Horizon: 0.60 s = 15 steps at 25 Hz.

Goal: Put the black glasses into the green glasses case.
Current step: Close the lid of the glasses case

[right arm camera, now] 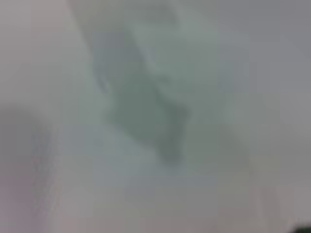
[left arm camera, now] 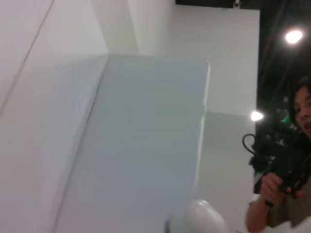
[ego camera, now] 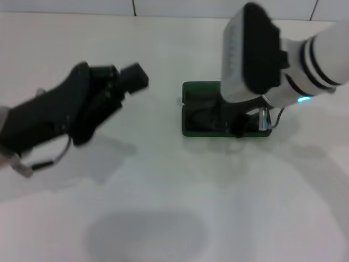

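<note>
Our right gripper reached down into the open green glasses case; we could not tell its finger state. Our left gripper hovered well apart.

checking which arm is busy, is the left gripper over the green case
No, in the head view the left gripper hangs off to the side of the green case, with bare table between them; the right arm is the one above it.

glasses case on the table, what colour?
Dark green glasses case, clearest in the head view.
</note>
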Available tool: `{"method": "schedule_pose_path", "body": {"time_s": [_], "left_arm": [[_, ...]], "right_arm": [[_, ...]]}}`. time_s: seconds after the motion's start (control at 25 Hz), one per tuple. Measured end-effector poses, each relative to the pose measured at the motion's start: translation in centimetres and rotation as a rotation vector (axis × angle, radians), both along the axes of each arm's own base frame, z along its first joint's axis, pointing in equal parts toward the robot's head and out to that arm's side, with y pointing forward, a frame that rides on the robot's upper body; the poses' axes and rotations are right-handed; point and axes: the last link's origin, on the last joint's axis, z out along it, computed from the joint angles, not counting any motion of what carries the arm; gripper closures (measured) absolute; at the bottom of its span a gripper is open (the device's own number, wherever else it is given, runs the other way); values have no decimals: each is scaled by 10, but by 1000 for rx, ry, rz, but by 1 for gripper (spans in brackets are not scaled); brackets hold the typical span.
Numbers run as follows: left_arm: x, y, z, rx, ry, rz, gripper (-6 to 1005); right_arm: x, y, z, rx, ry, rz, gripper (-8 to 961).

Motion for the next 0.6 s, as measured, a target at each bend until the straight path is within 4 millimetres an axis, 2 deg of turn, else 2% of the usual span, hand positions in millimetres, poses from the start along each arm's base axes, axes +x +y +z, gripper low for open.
{"method": "schedule_pose_path", "body": {"time_s": [0.16, 0.28, 0.4, 0.44, 0.48, 0.6], "left_arm": [[2, 25, 15, 8, 29, 47, 968], [7, 49, 27, 10, 74, 78, 968], [15, 72, 33, 12, 143, 94, 968], [15, 72, 33, 12, 143, 94, 968], [24, 93, 30, -10, 234, 127, 967], [38, 118, 14, -58, 379, 162, 966]], "right_arm": [[6, -15, 21, -43, 234, -71, 792], [25, -24, 39, -54, 374, -130, 792], [51, -32, 53, -64, 439, -186, 792], [63, -35, 56, -61, 438, -195, 792], [77, -38, 60, -53, 439, -213, 792], [113, -48, 74, -26, 471, -289, 792]]}}
